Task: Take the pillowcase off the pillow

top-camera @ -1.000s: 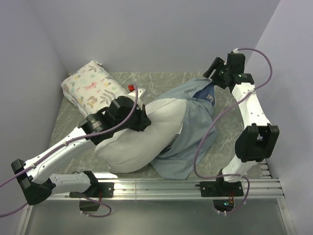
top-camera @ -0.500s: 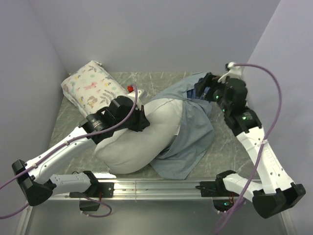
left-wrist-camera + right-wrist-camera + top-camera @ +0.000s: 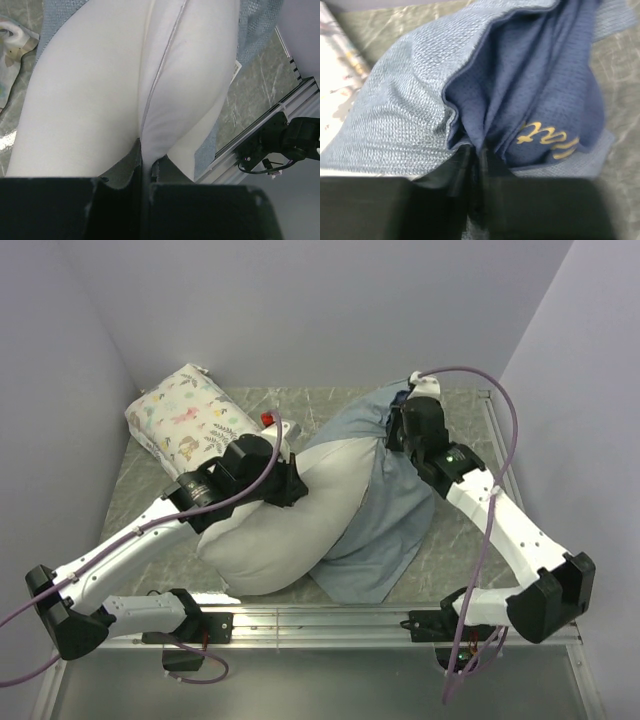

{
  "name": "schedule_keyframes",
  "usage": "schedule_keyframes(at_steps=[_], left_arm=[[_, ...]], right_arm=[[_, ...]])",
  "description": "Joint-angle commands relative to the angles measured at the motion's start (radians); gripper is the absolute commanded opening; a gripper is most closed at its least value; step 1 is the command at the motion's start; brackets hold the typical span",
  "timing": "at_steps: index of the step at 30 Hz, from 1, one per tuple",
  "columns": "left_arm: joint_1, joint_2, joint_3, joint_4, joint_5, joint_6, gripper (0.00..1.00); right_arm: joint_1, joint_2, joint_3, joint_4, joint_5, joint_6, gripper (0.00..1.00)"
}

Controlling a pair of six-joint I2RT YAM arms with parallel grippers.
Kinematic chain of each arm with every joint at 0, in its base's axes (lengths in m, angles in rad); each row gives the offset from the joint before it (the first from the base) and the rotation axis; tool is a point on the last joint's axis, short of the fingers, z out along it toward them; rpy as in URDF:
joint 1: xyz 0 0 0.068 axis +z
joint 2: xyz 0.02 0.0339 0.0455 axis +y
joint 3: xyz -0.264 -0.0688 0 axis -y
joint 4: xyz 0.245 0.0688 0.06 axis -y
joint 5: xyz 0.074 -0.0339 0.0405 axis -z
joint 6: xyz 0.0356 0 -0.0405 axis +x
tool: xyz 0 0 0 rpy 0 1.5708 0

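Observation:
The off-white pillow (image 3: pixel 290 525) lies across the table's middle, its right end still inside the pillowcase (image 3: pixel 385 530), which shows its grey-blue reverse. My left gripper (image 3: pixel 293 480) is shut on the pillow's piped edge seam (image 3: pixel 155 95). My right gripper (image 3: pixel 400 430) is shut on a fold of the pillowcase's navy side (image 3: pixel 540 75) at its far right end, beside yellow script (image 3: pixel 547 136). The grey-blue reverse (image 3: pixel 400 115) bunches to the left of the right gripper (image 3: pixel 475 155).
A smaller floral-print pillow (image 3: pixel 185 420) lies at the back left corner, with a small red thing (image 3: pixel 267 419) beside it. Walls close in on the left, back and right. A metal rail (image 3: pixel 380 620) runs along the near edge.
My right arm swung left and down from the back right corner onto the pillowcase, and its gripper shut on the navy fold. The left arm kept its hold on the pillow.

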State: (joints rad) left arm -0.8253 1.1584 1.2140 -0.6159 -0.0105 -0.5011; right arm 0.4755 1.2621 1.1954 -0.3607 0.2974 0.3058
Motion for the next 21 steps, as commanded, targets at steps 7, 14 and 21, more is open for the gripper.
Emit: schedule_keyframes(at_steps=[7, 14, 21], left_arm=[[0.006, -0.152, -0.004, -0.088, -0.008, -0.004, 0.0], [0.005, -0.204, -0.028, -0.119, -0.011, -0.013, 0.0], [0.006, -0.226, -0.027, -0.108, -0.006, -0.027, 0.0]], right_arm=[[-0.3, 0.215, 0.311, -0.103, 0.169, 0.061, 0.0], [-0.408, 0.355, 0.455, -0.146, 0.147, 0.098, 0.0], [-0.471, 0.438, 0.506, -0.17, 0.125, 0.111, 0.0]])
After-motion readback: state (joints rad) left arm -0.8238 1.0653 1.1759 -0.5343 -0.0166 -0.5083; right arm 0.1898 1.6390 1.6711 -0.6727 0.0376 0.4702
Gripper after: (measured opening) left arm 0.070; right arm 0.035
